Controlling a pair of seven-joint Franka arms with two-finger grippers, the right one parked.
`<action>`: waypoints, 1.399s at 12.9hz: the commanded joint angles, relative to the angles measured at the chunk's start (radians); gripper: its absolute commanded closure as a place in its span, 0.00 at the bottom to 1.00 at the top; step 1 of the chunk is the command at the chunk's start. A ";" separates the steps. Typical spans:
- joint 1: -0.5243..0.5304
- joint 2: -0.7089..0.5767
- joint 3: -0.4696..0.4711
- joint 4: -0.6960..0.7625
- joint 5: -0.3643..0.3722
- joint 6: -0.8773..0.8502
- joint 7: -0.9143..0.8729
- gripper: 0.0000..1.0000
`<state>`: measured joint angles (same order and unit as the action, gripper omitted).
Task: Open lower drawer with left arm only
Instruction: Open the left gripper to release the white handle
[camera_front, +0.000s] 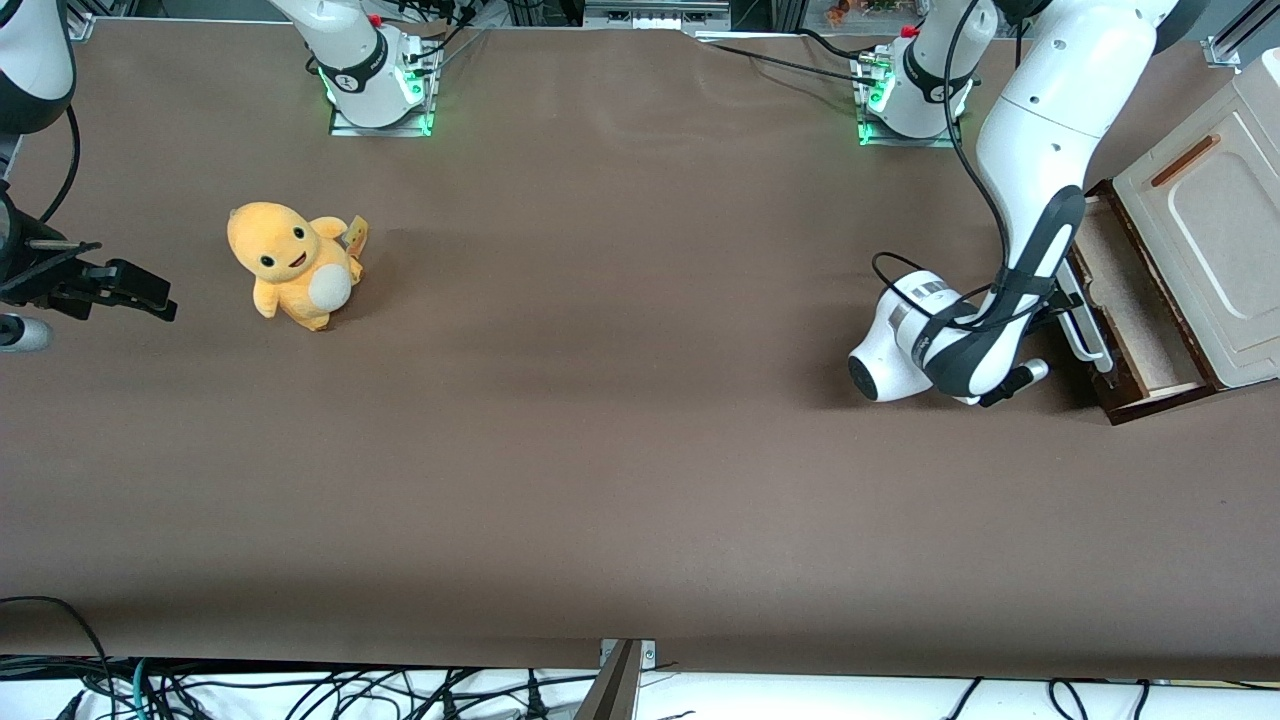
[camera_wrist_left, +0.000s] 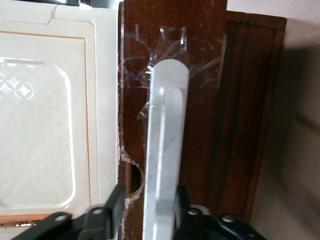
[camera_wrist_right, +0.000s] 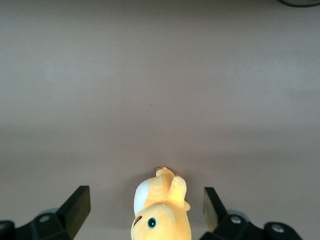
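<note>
Lower drawer (camera_front: 1135, 300) sits at the foot of the cream cabinet (camera_front: 1215, 215), at the working arm's end of the surface (camera_front: 600, 450); pale inside already showing, so partly out. Left arm (camera_front: 1040, 130) reaches low in front of it. Pincer (camera_wrist_left: 159, 202) opening round the white bar handle (camera_wrist_left: 165, 150), a finger (camera_wrist_left: 112, 205) on each flank. Judged mid-release. Next: let go of the handle and move the hand off, drawer left open.

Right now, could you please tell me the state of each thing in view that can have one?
lower drawer: pulled partly out, pale inside showing.
white bar handle: between the claw's fingers.
claw: at the drawer front, opening round the handle.
upper cream panel: closed.
plush toy: lying down, toward the parked arm's end.
</note>
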<state>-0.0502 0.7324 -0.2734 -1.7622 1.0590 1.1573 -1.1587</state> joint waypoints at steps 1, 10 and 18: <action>-0.005 0.001 0.002 0.018 -0.016 -0.027 -0.009 0.15; -0.005 -0.008 -0.022 0.088 -0.066 -0.015 0.008 0.06; -0.017 -0.071 -0.052 0.279 -0.241 -0.004 0.203 0.00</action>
<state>-0.0594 0.7105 -0.3301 -1.5165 0.8705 1.1559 -1.0490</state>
